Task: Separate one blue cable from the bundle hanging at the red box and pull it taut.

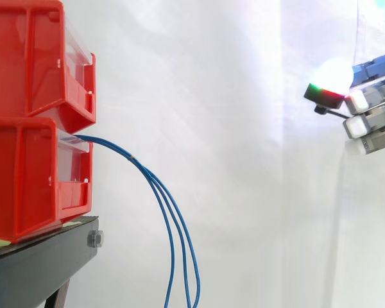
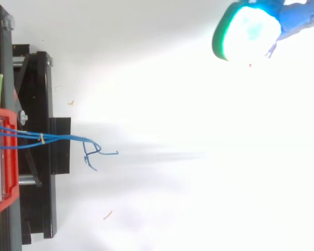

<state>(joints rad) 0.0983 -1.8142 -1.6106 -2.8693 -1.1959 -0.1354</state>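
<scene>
The hand [image 1: 376, 95], cut off at the right edge, holds its fingers [image 1: 372, 119] straight, clasping nothing. Blue cables [image 1: 170, 212] hang from the lower red bin [image 1: 25, 179], cropped at the side view's bottom edge.

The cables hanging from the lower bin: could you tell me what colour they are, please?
Blue; the cables show best in the side view.

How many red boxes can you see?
2. The upper red plastic bin is stacked on the lower red plastic bin, which stands on the black metal stand with thin blue cables hanging from its front. More may hide past the left edge.
</scene>
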